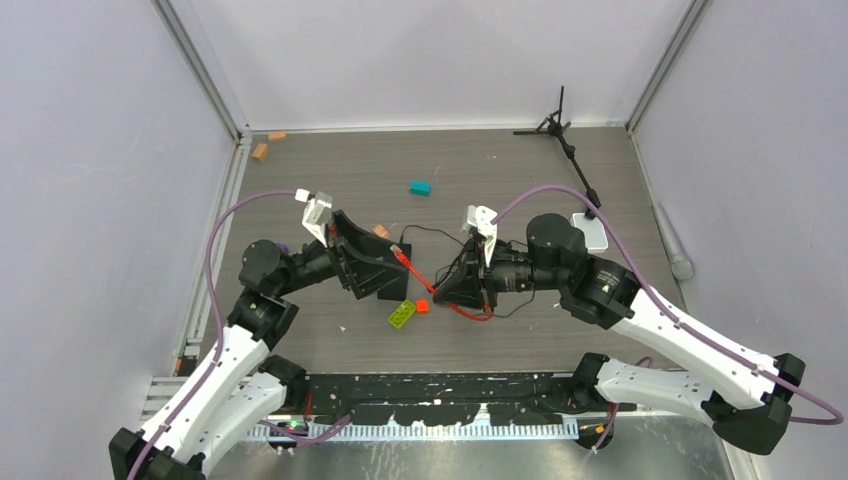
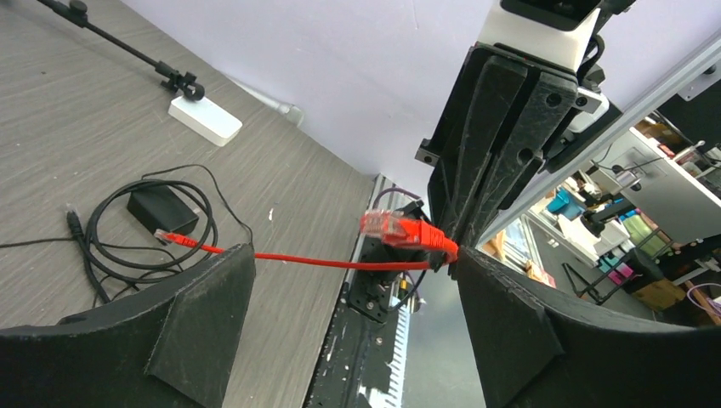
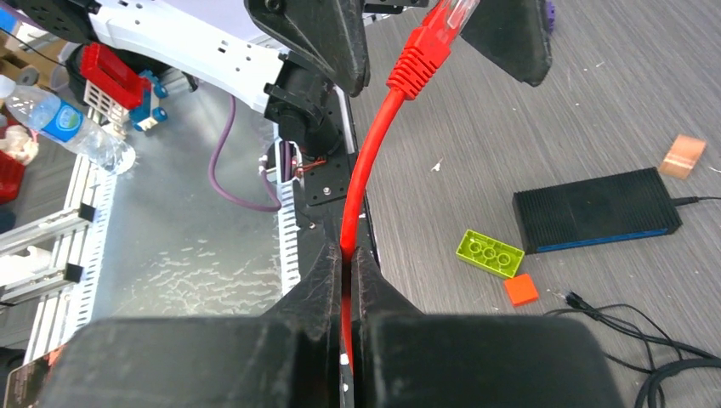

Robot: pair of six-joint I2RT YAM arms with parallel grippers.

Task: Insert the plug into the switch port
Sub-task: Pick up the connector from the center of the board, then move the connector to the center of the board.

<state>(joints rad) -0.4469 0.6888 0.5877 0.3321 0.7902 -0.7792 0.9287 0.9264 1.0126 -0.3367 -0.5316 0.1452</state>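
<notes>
**A:** Where's the plug [image 2: 387,225]?

**B:** Up in the air over the table [image 1: 520,170], clear tip first, on the end of the red cable [image 3: 361,178]. The right gripper [image 3: 349,255] has its fingers pinched tight on that cable behind the boot. The plug itself sits between the fingers of the left gripper [image 2: 353,255], which are spread wide and touch nothing.

**A:** So a handover?

**B:** That's my reading. From the left wrist view the plug lies closer to one finger than the other, so I'd centre it first. Then I'd close on the stiff boot, not the thin cable, so the tip can't swivel.

**A:** And the right hand?

**B:** It should keep its pinch until the left has a firm hold, then let go cleanly so the cable doesn't tug.

**A:** The switch?

**B:** The flat black box with the blue edge [image 3: 595,208] lies on the table beside a green Lego brick [image 3: 489,253], well apart from the plug. I can't make out its ports, so the port side needs finding before the plug is lined up.
</notes>
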